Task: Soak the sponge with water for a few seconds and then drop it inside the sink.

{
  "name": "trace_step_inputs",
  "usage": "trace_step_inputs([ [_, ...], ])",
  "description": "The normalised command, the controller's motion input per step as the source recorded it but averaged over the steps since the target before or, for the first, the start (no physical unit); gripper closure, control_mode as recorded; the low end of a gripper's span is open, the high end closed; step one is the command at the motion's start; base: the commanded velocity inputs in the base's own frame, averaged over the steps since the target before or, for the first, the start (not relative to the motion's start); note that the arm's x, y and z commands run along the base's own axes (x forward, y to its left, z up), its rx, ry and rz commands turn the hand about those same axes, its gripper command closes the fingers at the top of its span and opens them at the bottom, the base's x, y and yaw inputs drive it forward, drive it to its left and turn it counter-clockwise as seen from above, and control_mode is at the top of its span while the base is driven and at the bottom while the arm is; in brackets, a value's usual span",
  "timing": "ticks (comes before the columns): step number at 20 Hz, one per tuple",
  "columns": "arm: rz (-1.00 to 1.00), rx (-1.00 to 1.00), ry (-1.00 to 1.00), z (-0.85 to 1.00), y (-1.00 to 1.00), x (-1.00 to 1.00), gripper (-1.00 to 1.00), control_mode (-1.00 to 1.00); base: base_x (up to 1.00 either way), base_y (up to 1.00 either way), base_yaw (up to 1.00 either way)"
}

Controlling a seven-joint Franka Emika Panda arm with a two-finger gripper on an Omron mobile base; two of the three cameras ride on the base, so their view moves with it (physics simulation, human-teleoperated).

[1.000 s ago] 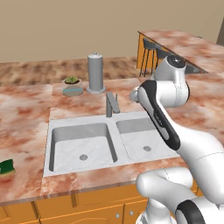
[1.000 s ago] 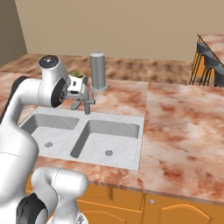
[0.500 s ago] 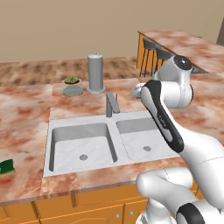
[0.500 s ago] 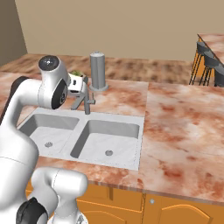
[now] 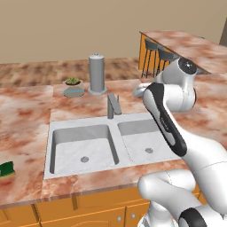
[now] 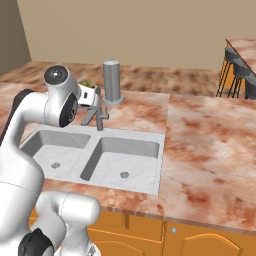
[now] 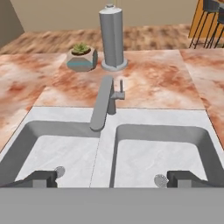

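Sponge point(image 5: 6, 170), green and seemingly dark-topped, lies flat on the counter point(image 5: 26, 133); hand point(image 7: 112, 178) gapes open.

Sponges: one point(image 5: 7, 170).
Sink basins: two, one sink point(image 7: 105, 144).
Faucets: one point(image 7: 103, 105).
Potted plants: one point(image 7: 81, 57).
Grey cylinders: one point(image 7: 112, 37).
Bar stools: three point(image 5: 159, 55).
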Motion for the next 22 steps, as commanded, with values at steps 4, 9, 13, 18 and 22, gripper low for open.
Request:
trace_step_inputs([
  [4,-0.07,0.06,0.00,0.00,-0.10,0.05,-1.00,-1.00,0.00,0.00,0.00],
  [9,-0.05,0.08,0.02,0.00,-0.22,0.00,-1.00,-1.00,0.00,0.00,0.00],
  [13,-0.01,0.17,0.01,-0.07,-0.33,0.00,-1.00,-1.00,0.00,0.00,0.00],
  [18,0.00,0.05,0.00,-0.02,-0.13,0.00,-1.00,-1.00,0.00,0.00,0.00],
  [22,0.00,0.03,0.00,0.00,0.00,0.00,-1.00,-1.00,0.00,0.00,0.00],
])
